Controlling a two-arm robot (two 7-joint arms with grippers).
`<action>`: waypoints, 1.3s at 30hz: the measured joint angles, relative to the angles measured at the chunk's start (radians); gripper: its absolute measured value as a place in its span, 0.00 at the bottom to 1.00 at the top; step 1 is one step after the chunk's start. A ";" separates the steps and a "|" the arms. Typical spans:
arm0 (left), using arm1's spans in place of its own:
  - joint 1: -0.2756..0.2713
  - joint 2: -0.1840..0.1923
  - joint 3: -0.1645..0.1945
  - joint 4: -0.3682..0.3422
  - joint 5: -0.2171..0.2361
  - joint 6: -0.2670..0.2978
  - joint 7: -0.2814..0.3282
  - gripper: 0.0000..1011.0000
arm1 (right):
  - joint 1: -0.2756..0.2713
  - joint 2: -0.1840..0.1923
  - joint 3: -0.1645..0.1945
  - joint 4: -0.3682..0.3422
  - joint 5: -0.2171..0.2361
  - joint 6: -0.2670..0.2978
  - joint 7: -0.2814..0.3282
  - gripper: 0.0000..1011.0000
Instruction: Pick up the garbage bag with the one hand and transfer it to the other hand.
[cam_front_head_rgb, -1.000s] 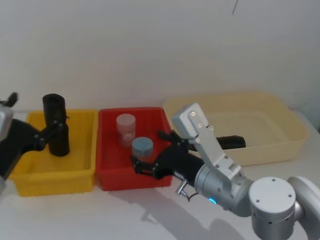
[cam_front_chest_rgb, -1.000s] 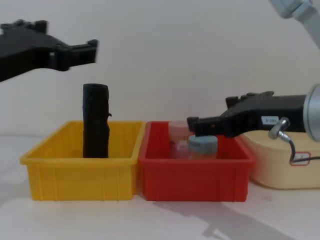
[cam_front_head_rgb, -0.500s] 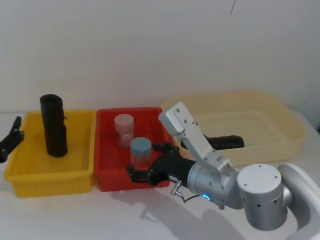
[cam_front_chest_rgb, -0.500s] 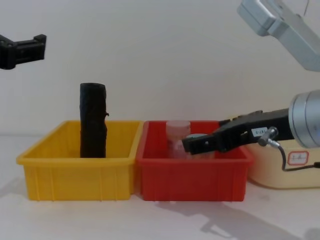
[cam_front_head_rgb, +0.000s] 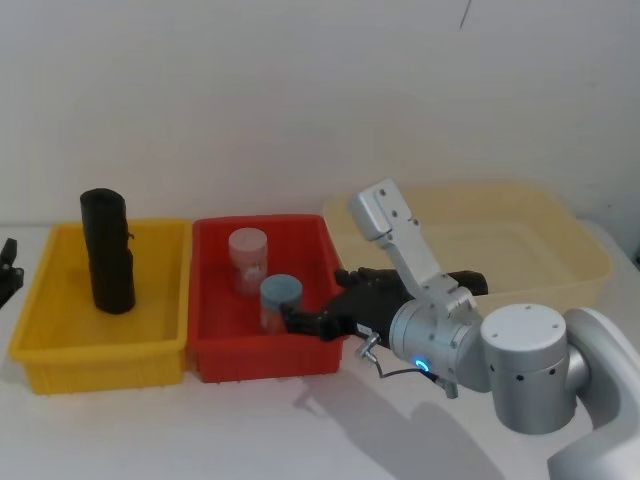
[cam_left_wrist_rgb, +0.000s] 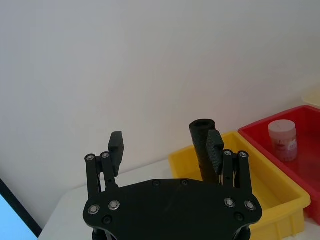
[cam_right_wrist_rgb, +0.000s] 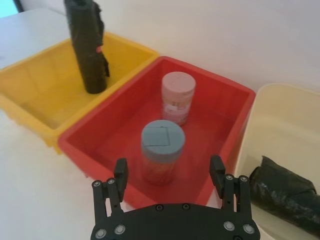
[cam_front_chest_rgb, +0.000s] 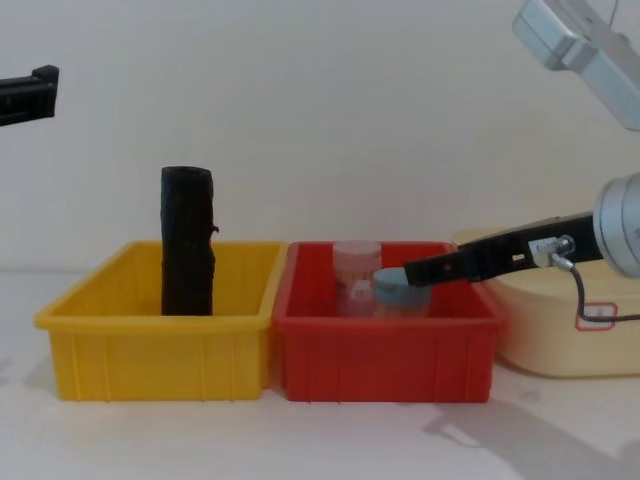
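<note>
Rolled black film bag (cam_front_head_rgb: 108, 250) is standing upright in yellow bin (cam_front_head_rgb: 100, 365); left gripper (cam_left_wrist_rgb: 165, 145) and right gripper (cam_right_wrist_rgb: 168, 167) jaws are sitting open.

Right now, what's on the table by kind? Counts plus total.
Bins: 3 (yellow bin, red bin, cream bin)
Black rolls: 2 (upright roll, lying roll)
Jars: 2 (pink-lidded jar, blue-lidded jar)
Total: 7

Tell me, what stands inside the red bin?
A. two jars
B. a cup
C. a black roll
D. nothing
A: a pink-lidded jar and a blue-lidded jar stand upright in the red bin, with the open right end effector close to the blue-lidded one.
</note>
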 joint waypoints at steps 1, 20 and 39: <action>0.000 0.000 0.000 0.000 0.000 0.000 0.000 0.99 | 0.001 -0.002 0.002 0.003 0.000 0.001 -0.003 0.99; 0.016 0.003 -0.011 -0.012 0.003 0.000 0.009 0.99 | -0.007 -0.015 -0.013 0.014 -0.024 0.002 -0.017 0.99; 0.018 0.004 -0.013 -0.014 0.003 0.000 0.011 0.99 | -0.001 -0.058 -0.029 0.036 -0.054 -0.014 -0.039 0.99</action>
